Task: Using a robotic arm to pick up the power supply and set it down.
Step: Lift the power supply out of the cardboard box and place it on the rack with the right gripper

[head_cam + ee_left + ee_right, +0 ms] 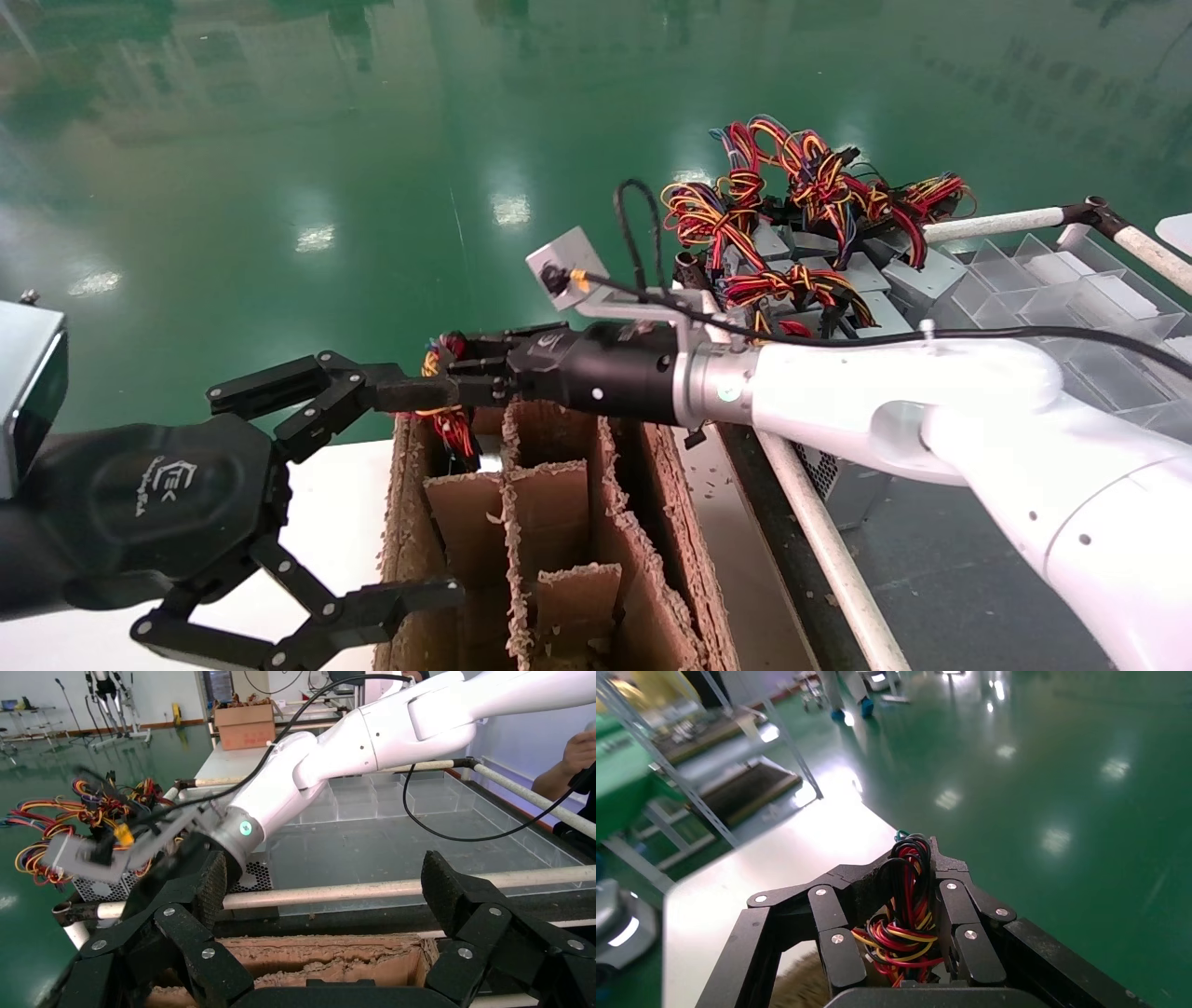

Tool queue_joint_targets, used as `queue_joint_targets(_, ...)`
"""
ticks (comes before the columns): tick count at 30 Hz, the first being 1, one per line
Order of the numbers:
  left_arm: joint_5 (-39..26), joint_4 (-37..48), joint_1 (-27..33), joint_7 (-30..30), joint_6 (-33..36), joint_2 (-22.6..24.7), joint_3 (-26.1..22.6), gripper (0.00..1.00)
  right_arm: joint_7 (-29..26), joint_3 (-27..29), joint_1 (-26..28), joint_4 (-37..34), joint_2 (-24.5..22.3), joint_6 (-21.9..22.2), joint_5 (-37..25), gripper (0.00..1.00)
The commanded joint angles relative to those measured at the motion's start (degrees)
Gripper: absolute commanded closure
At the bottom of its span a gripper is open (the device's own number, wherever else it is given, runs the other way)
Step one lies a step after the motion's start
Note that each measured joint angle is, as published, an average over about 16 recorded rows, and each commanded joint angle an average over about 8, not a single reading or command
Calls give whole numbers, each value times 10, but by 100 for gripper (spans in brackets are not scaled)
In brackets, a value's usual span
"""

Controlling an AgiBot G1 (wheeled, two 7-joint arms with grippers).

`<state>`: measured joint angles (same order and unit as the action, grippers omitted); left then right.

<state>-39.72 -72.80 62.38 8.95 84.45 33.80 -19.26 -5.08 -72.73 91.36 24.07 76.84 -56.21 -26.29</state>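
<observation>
Right pincer [438,387]: clenched on the wire bundle of the power supply [449,410], reaching across over the far end of the cardboard box [559,522].
Power supply: held by its wires at that pincer's tip, still down in the far-left compartment; only its red, yellow and black wires show, the grey body is hidden.
Left pincer [307,522]: released, jaws wide apart, idle beside the box over the white surface [335,522].
Step in hand: probably lifting the unit out of a compartment.
How to do it well: keep it clear of the cardboard dividers [549,494], lift straight and slowly, since a wire-held load can swing or snag on the ragged edges; let go only once it rests.
Spare units [819,252]: piled close together on the robot's right.
</observation>
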Motion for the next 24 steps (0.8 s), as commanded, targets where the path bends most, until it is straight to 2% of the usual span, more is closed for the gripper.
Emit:
queue_joint_targets(1,0,0,0,0,0,0,0,0,6,7,1,-10,-2,-18,11,100)
queue_joint_targets(24,0,0,0,0,0,0,0,0,-17,61,118,-120,-45,-207,86,100)
